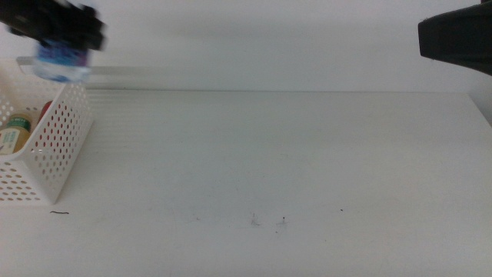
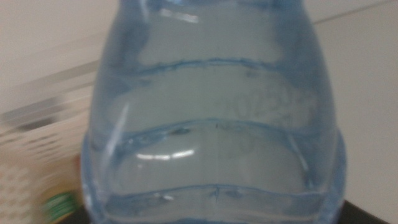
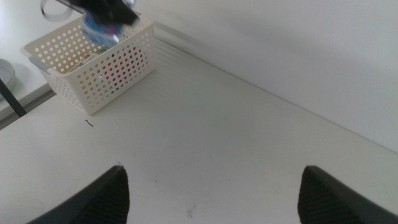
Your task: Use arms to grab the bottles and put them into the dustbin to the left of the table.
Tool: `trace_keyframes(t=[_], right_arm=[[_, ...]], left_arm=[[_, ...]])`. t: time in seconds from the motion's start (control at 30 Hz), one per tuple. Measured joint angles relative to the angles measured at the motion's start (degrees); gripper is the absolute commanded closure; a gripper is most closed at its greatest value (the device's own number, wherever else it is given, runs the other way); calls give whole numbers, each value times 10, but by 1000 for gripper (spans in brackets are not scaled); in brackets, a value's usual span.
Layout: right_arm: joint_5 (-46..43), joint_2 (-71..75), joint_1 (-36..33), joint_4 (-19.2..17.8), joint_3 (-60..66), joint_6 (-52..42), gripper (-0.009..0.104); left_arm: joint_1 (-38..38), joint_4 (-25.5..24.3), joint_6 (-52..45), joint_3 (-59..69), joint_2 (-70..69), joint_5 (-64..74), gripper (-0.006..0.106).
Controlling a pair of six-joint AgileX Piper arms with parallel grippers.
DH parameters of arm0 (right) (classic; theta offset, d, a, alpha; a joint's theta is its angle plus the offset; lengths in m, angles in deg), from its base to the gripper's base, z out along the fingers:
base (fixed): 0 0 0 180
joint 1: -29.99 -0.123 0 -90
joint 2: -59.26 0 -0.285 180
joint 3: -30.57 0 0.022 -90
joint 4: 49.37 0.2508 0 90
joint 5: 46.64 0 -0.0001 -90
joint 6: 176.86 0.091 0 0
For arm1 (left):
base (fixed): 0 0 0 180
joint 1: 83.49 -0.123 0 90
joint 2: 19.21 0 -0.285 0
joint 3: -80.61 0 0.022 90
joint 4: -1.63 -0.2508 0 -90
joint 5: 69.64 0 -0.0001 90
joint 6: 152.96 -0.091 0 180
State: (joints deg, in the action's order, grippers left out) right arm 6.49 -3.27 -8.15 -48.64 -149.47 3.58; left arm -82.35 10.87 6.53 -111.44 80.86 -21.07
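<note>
While the near stretch of the worktop (image 1: 277, 169) carries nothing but a few dark specks and a short dark mark by its near left part, everything that matters sits at the far left corner. At that corner stands the white perforated dustbin (image 1: 54, 146), and through its open top and holes a yellow tea bottle with a green label (image 1: 14, 132) and something red (image 1: 47, 110), most likely the slim can, show lying inside. Above the dustbin's far rim, the left gripper (image 1: 65, 35) hangs blurred, its fingers closed on the clear water bottle (image 1: 63, 61); in the left wrist view that ribbed, blue-tinted bottle (image 2: 214, 118) fills nearly the whole picture, with the basket's holes smeared behind it. Judging from this, the step in hand is the drop of the last bottle. To do it well, the bottle should be carried fully inside the line of the rim before the fingers part, since it looks to be over the far right edge of the dustbin rather than over its middle, and a release there could glance off the wall and roll onto the worktop. Lowering a little first would soften the fall onto the two things already in the bin. Farther off, the right gripper (image 3: 211, 190) waits high over the worktop's right side, fingers spread wide and holding nothing.
</note>
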Motion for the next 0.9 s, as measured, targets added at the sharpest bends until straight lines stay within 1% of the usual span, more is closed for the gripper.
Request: trace_keyframes(t=[0.1,0.3,0.5,0.67,0.77,0.8,0.83,0.9], right_arm=[[0,0,0,0,0,0,4],[0,0,0,0,0,0,4],[0,0,0,0,0,0,4],[0,0,0,0,0,0,4],[0,0,0,0,0,0,4],[0,0,0,0,0,0,4],[0,0,0,0,0,0,4],[0,0,0,0,0,0,4]], left_arm=[[-60,3,-17,-75,40,61,99],[-134,1,-20,-176,132,165,99],[-171,-5,-9,-188,202,196,99],[-176,-11,5,-190,246,202,97],[-176,-11,10,-190,266,204,91],[-176,-11,10,-190,271,204,87],[-176,-11,10,-190,275,204,82],[-176,-12,10,-190,281,204,69]])
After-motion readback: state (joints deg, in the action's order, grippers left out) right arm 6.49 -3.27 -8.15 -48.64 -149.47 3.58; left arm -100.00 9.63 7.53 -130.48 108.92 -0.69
